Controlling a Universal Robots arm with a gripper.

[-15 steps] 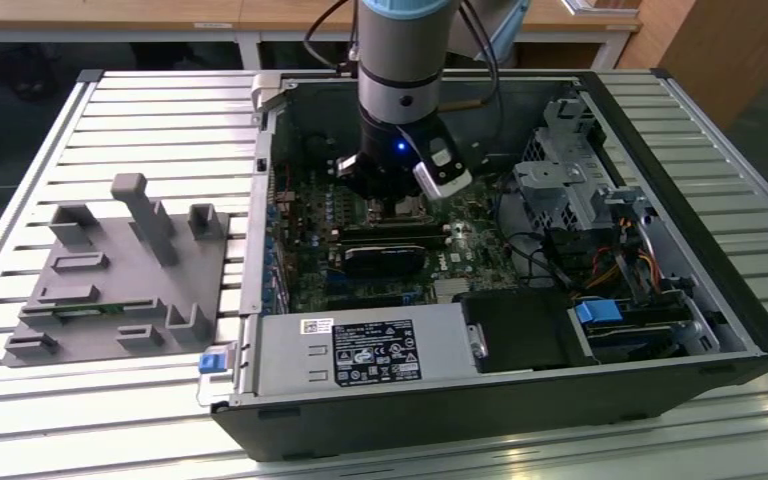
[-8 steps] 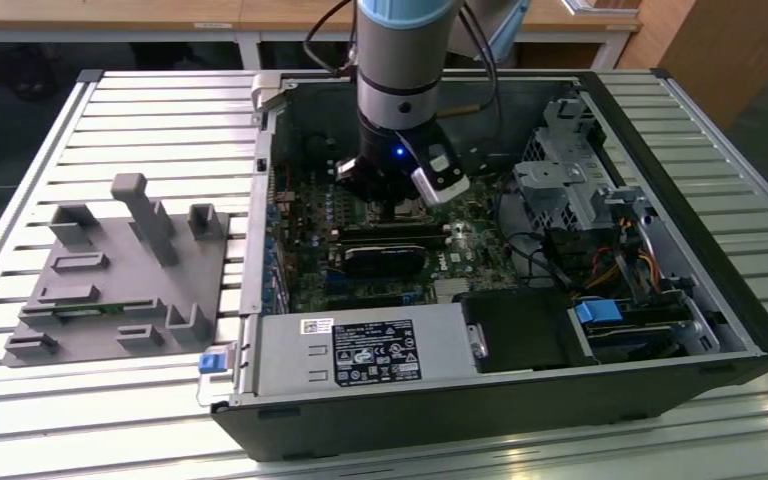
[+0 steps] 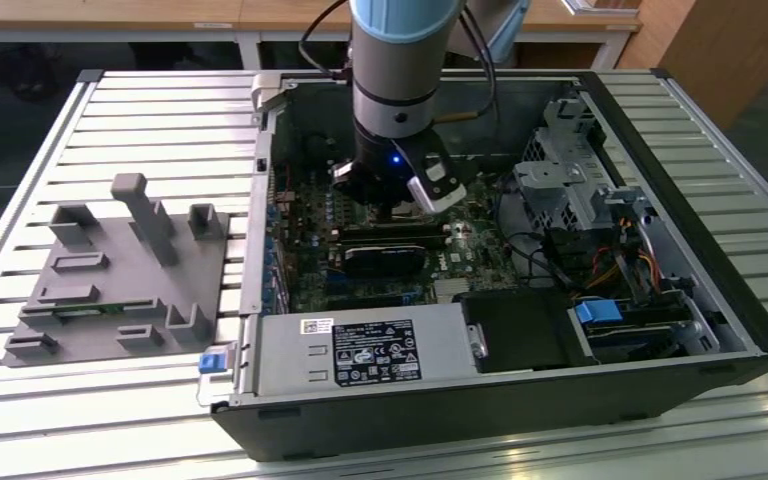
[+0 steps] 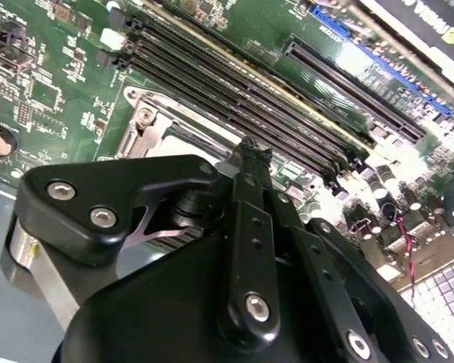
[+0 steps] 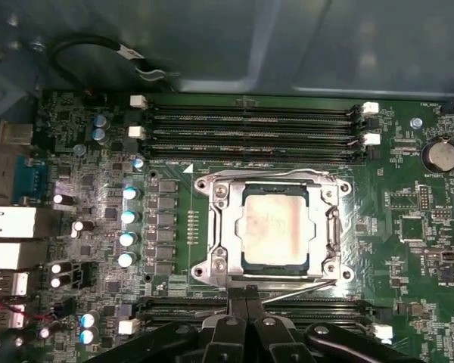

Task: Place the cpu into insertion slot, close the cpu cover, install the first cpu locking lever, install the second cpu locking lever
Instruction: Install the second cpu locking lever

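Grey fixture block (image 3: pixel 117 275) sat on slatted table (image 3: pixel 37 150), well apart from gripper, toward exterior view's left. Open computer case (image 3: pixel 491 400) next, green motherboard (image 3: pixel 307 215) inside.

Arm (image 3: pixel 404 60) came in from above, near vertical, wrist section straight down into case, blue light lit on wrist. Gripper (image 3: pixel 391 212) hung low over board, just above edge of cpu socket. Drive cage (image 3: pixel 564 180) and cabling sat beyond gripper toward exterior view's right.

In first wrist view: capacitors (image 5: pixel 129 215) and rear ports (image 5: pixel 7 227) off to one side of gripper (image 5: pixel 246 299). Fingers (image 5: pixel 238 306) pressed together, clenched, nothing seen between them. Tips touched or sat just at edge of cpu cover (image 5: pixel 276 185) frame; contact hard to confirm. Cover lay flat, closed over insertion slot (image 5: pixel 246 265). cpu (image 5: pixel 276 225) seated in slot, pale face showing through cover cut-out, just ahead of fingertips. Memory slots (image 5: pixel 250 132) ran past socket on far side from gripper, another bank (image 5: pixel 174 308) beside fingers. Coin battery (image 5: pixel 440 156) further out.

In second wrist view: gripper (image 4: pixel 248 155) linkage dominated, tips closed, pointed at socket corner. Cover (image 4: pixel 147 125) corner with screw visible just beside tips.
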